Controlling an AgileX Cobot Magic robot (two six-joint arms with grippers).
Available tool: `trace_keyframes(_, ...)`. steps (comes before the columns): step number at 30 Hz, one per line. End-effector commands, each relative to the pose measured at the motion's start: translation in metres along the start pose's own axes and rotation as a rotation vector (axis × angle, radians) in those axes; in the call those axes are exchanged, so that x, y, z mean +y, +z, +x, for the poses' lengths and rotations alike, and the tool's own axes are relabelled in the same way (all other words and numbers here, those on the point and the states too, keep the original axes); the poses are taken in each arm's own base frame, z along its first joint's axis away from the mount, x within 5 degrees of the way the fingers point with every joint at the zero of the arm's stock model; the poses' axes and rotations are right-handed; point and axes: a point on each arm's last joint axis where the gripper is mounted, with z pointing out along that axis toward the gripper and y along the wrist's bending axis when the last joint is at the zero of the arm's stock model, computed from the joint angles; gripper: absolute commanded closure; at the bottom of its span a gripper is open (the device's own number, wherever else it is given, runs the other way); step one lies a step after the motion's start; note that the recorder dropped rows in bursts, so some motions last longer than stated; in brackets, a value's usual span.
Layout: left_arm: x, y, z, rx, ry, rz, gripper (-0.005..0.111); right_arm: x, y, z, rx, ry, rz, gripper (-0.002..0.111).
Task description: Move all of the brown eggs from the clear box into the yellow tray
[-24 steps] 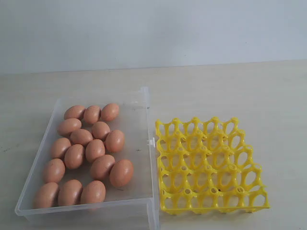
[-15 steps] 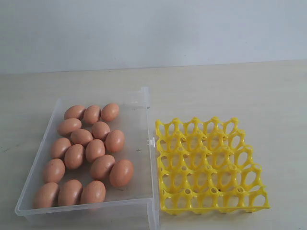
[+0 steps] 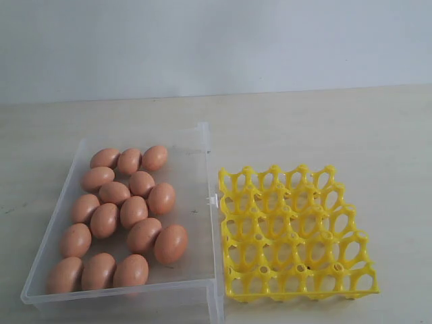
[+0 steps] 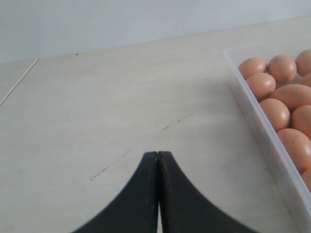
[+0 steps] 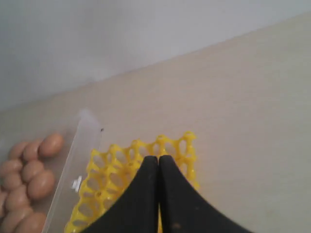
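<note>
left hand [image 4: 157, 154] with fingers pressed together, empty, right hand [image 5: 158, 158] closed tight, empty

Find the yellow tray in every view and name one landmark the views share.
Exterior view: yellow tray in the lower right, beside the clear box, its cups empty.
Left wrist view: not in it; only the clear box's wall and brown eggs show.
Right wrist view: yellow tray partly behind the shut right pincer, next to the box.
Shared landmark: the clear box holding the brown eggs, seen in all three.
</note>
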Motion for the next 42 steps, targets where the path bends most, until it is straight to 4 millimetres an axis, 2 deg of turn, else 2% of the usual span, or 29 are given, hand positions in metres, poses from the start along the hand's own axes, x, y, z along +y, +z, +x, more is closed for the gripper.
trace_keyframes(1, 0.0, -0.001, -0.002, -0.019, -0.006, 0.005, 0.107, 0.048, 0.046, -0.031, 0.182, -0.308, -0.149, 0.108)
trace_keyframes(2, 0.0, -0.001, -0.002, -0.019, -0.006, 0.005, 0.107, 0.07, 0.066, -0.035, 0.218, -0.377, -0.199, 0.108)
trace_keyframes(4, 0.0, -0.001, -0.002, -0.019, -0.006, 0.005, 0.107, 0.097, 0.084, -0.041, 0.253, -0.434, -0.256, 0.108)
trace_keyframes(6, 0.0, -0.001, -0.002, -0.019, -0.006, 0.005, 0.107, 0.123, 0.11, -0.038, 0.333, -0.49, -0.28, 0.108)
trace_keyframes(7, 0.0, -0.001, -0.002, -0.019, -0.006, 0.005, 0.107, 0.143, 0.127, -0.038, 0.379, -0.515, -0.3, 0.108)
trace_keyframes(9, 0.0, -0.001, -0.002, -0.019, -0.006, 0.005, 0.107, 0.161, 0.151, -0.032, 0.446, -0.54, -0.3, 0.108)
trace_keyframes(12, 0.0, -0.001, -0.002, -0.019, -0.006, 0.005, 0.107, 0.186, 0.181, -0.025, 0.55, -0.481, -0.268, 0.108)
trace_keyframes(14, 0.0, -0.001, -0.002, -0.019, -0.006, 0.005, 0.107, 0.196, 0.2, -0.019, 0.626, -0.466, -0.238, 0.106)
trace_keyframes(20, 0.0, -0.001, -0.002, -0.019, -0.006, 0.005, 0.107, 0.222, 0.243, 0.006, 0.821, -0.469, -0.195, 0.083)
trace_keyframes(23, 0.0, -0.001, -0.002, -0.019, -0.006, 0.005, 0.107, 0.236, 0.259, 0.019, 0.862, -0.473, -0.202, 0.066)
trace_keyframes(26, 0.0, -0.001, -0.002, -0.019, -0.006, 0.005, 0.107, 0.249, 0.27, 0.031, 0.892, -0.477, -0.215, 0.056)
trace_keyframes(29, 0.0, -0.001, -0.002, -0.019, -0.006, 0.005, 0.107, 0.256, 0.281, 0.042, 0.937, -0.491, -0.207, 0.053)
trace_keyframes(34, 0.0, -0.001, -0.002, -0.019, -0.006, 0.005, 0.107, 0.253, 0.298, 0.062, 0.992, -0.475, -0.15, 0.053)
trace_keyframes(39, 0.0, -0.001, -0.002, -0.019, -0.006, 0.005, 0.107, 0.249, 0.31, 0.069, 0.982, -0.473, -0.118, 0.053)
trace_keyframes(42, 0.0, -0.001, -0.002, -0.019, -0.006, 0.005, 0.107, 0.249, 0.316, 0.066, 0.957, -0.476, -0.101, 0.051)
